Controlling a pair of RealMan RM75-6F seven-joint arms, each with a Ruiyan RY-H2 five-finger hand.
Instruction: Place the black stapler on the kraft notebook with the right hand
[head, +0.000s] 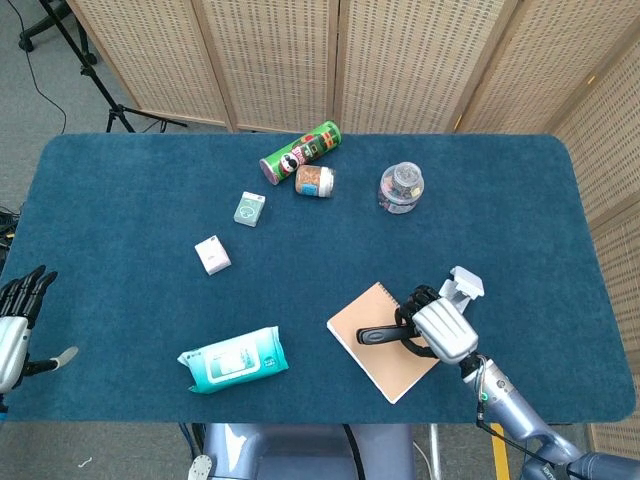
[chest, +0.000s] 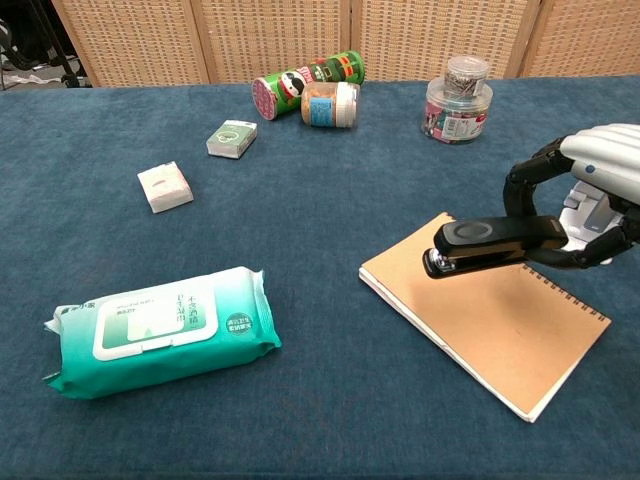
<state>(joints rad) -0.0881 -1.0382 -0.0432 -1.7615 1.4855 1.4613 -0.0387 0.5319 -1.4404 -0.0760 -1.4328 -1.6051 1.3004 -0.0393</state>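
Black stapler (chest: 492, 243) hangs over the kraft notebook (chest: 500, 318), pinched by the right hand's (chest: 592, 190) fingers (chest: 528, 180).

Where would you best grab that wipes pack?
Probably across the middle of the wipes pack, from above. It lies flat, long and soft, so fingers could close over its two long sides; the ends look floppy and crimped.

Behind my table (head: 120, 190), blue-covered, stands a woven folding screen (head: 340, 60). Grey floor (head: 30, 90) lies at the left, bearing a black tripod (head: 95, 85) and cable (head: 40, 95).
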